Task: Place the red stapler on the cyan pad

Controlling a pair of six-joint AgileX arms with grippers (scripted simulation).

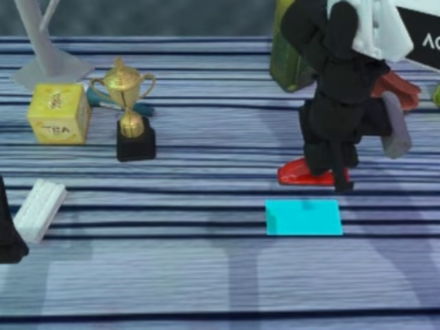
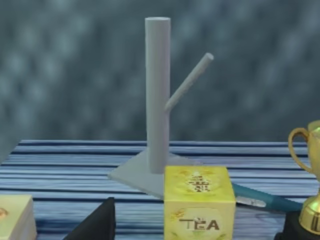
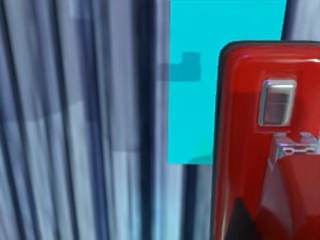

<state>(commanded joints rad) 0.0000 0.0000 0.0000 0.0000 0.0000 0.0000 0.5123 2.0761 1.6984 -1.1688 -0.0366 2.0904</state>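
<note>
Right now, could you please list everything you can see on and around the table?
red stapler: one, glossy red, right of centre, just behind the pad, under the right arm.
cyan pad: one, cyan, flat, right of centre, bare.
trophy: one, gold on black base, left rear.
tea box: one, yellow, left of the trophy.
white ridged block: one, left edge.
grey stand: one, left rear corner.
teal tool: one, behind the trophy.
scrub brush: one, reddish-brown, right rear.
green box: one, rear, partly hidden.
right gripper: black, down at the stapler.
left gripper: black, parked at left edge.
</note>
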